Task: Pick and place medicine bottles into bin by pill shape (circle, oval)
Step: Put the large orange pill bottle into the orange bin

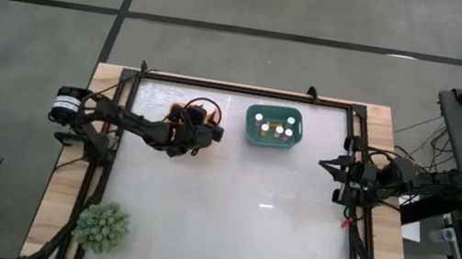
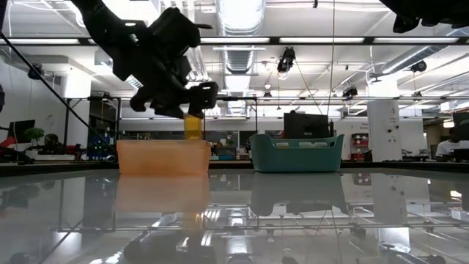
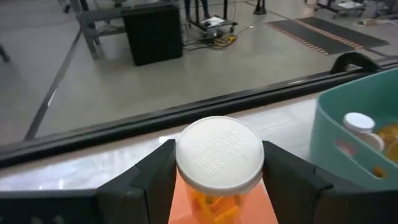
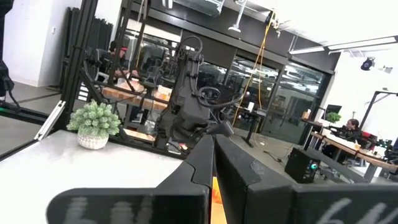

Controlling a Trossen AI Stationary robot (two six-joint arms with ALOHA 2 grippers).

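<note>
Left gripper [image 3: 219, 180] clamped on a medicine bottle [image 3: 219, 163]: translucent amber cylinder, pale round cap with embossed lettering, yellow-orange pills visible through the wall. Low view puts the bottle upright, hanging above the orange bin [image 2: 163, 157], a translucent rectangular tub with smooth walls. Teal bin [image 1: 273, 127] just beside it, opaque plastic, rounded corners, several white-capped bottles standing inside. Tabletop [image 1: 228, 204] is glossy white, mirrors both bins. Right gripper [image 1: 329, 166] parked at the table's right edge, black fingers pressed together, nothing between them. Spiky green potted plant [image 1: 102, 224] sits at the near-left corner.
</note>
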